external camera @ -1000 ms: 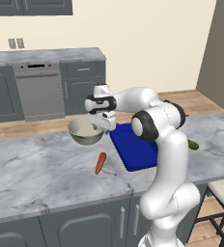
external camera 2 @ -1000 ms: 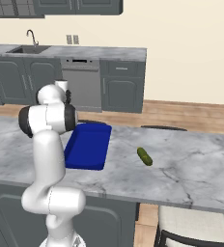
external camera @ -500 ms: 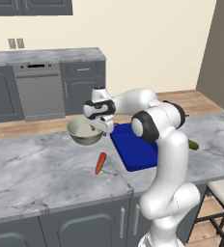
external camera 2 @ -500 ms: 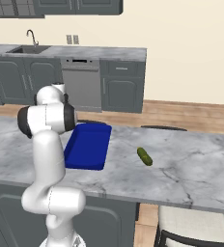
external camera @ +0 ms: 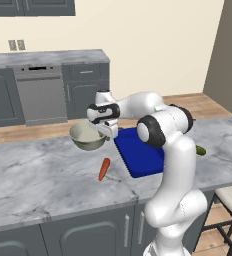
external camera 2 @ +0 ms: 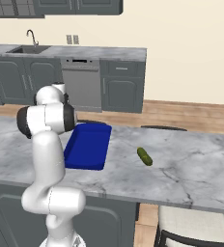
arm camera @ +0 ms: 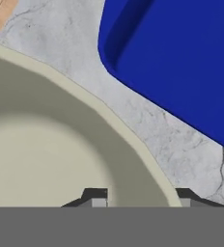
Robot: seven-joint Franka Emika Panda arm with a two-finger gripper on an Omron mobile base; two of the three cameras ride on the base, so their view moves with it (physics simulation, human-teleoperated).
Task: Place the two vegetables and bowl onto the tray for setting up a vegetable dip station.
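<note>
my claw [arm camera: 140, 197] straddles the rim of the bowl [external camera: 87, 136], one tip inside and one outside, though a firm grip i cannot confirm; bowl stands on the counter [external camera: 33, 175] just beside the tray [external camera: 139, 152], so next comes a secure lift across.

Left base cam: behind-left of the arm, looking forward and down across the counter [external camera: 33, 175]. Right base cam: behind-right, same direction, angled from the other side. Both catch the tray [external camera: 138, 155] [external camera 2: 87, 144] and back cabinets [external camera: 83, 87] [external camera 2: 121, 89]. Hand cam: very near, pointing down at the bowl [arm camera: 46, 144] rim, tray corner beside it.
</note>
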